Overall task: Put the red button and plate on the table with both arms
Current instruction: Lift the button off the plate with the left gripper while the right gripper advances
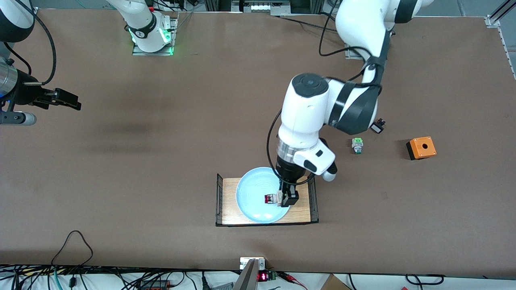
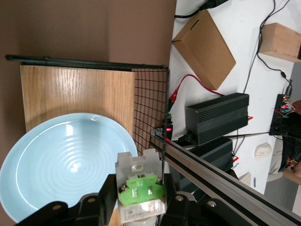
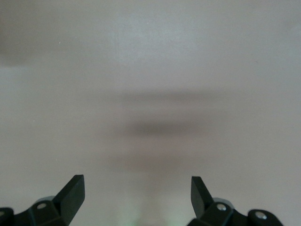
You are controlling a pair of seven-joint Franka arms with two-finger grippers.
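Your table (image 1: 161, 161), plate (image 1: 252, 191) on the tray (image 1: 229, 213) near its front edge, left gripper (image 1: 282, 198) over the plate, fingers (image 2: 176, 209) clamped on the red button (image 1: 271, 198), right gripper (image 1: 66, 99) waiting well away from the plate, fingers (image 3: 73, 193) apart

plate (image 1: 252, 197): you see pale blue, with faint concentric rings in its centre.
red button (image 1: 271, 198): you see a dark red cap, a white body and a bright green block.
tray (image 1: 229, 201): your light wood grain, edged by black wire mesh ends.
table (image 1: 161, 161): matte brown all over.
green button (image 1: 357, 145): green and white with a silver end.
box (image 1: 421, 147): orange top with a black hole, black side.
left gripper (image 1: 285, 198): black fingers under a white arm.
right gripper (image 1: 66, 99): black.
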